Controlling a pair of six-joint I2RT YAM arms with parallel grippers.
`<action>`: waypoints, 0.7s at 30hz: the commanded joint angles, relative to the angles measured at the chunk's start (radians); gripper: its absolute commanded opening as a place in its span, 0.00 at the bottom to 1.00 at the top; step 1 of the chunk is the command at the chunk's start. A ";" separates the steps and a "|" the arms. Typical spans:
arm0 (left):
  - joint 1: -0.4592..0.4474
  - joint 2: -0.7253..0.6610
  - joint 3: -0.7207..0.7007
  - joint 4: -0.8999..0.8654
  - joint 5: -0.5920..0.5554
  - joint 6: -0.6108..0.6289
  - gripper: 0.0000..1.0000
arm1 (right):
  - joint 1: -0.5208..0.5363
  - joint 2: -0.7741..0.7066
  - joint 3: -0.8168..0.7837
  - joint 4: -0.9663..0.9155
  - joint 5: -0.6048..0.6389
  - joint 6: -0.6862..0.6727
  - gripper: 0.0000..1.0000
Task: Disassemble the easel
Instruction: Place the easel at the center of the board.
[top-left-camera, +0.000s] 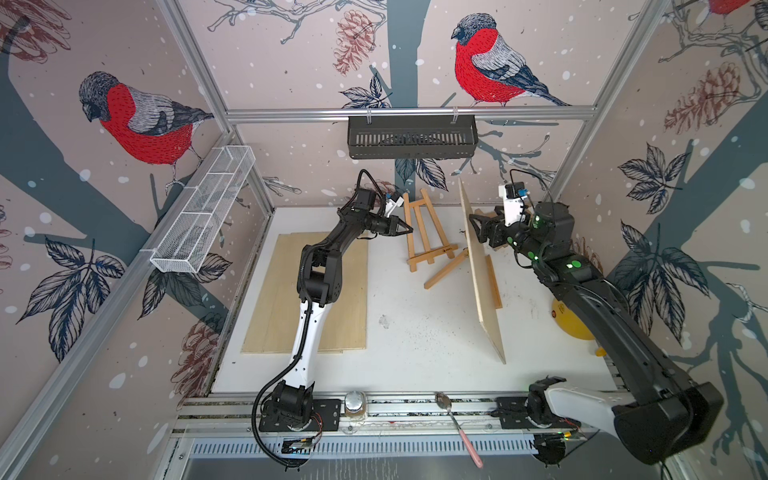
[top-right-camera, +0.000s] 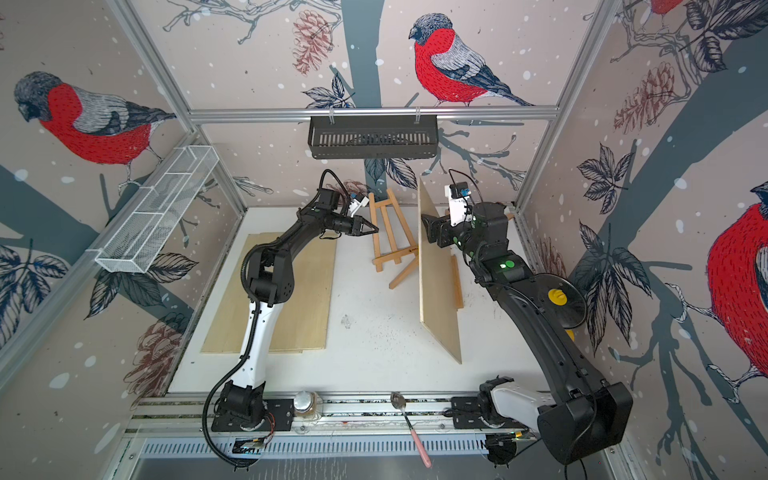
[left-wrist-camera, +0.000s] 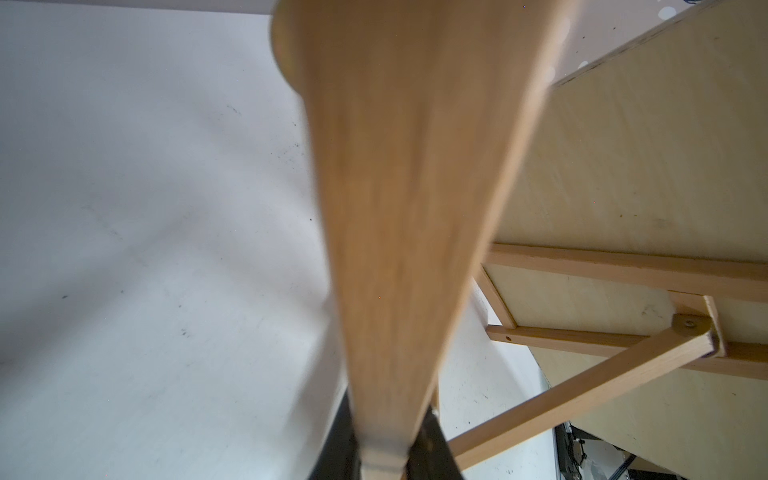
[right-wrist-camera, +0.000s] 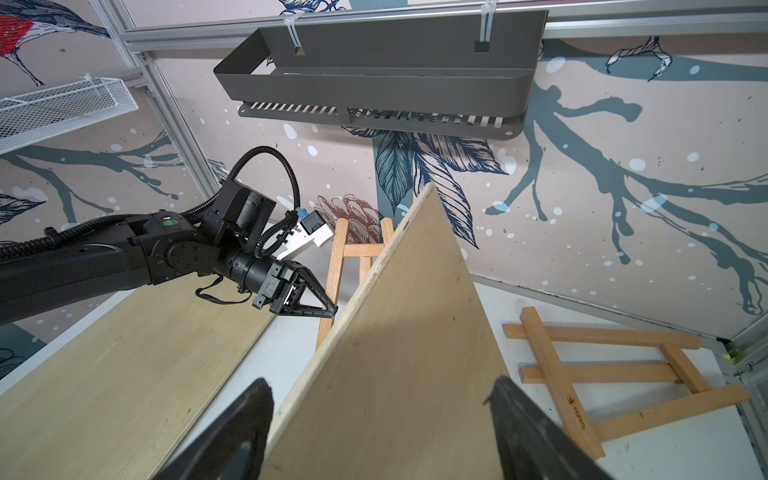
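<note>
A small wooden easel (top-left-camera: 424, 232) (top-right-camera: 390, 232) stands at the back centre, its rear leg (top-left-camera: 446, 270) hanging between the uprights. My left gripper (top-left-camera: 405, 228) (top-right-camera: 372, 228) (left-wrist-camera: 384, 453) is shut on the easel's left upright (left-wrist-camera: 415, 208), about halfway up. To its right a plywood board (top-left-camera: 482, 282) (top-right-camera: 436, 291) (right-wrist-camera: 395, 353) stands on edge, tilted. At the board's upper back edge my right gripper (top-left-camera: 478, 226) (top-right-camera: 430, 226) (right-wrist-camera: 382, 415) is open, fingers wide on either side of the board. I cannot tell whether they touch it.
A second easel (right-wrist-camera: 582, 374) lies flat behind the board at the right. A plywood sheet (top-left-camera: 324, 291) lies under the left arm. Black basket (top-left-camera: 411, 137) on the back wall, white wire basket (top-left-camera: 208, 208) on the left. Jar (top-left-camera: 355, 405) and spoon (top-left-camera: 457, 428) on the front rail.
</note>
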 joint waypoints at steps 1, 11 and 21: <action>0.000 0.026 0.006 0.022 -0.133 0.002 0.16 | -0.001 -0.001 0.001 0.018 0.005 -0.009 0.83; 0.003 0.129 0.090 0.038 -0.218 -0.037 0.35 | -0.022 -0.005 -0.004 0.013 0.005 -0.012 0.83; 0.003 0.206 0.152 0.109 -0.271 -0.092 0.38 | -0.043 -0.008 -0.023 0.021 -0.002 -0.012 0.83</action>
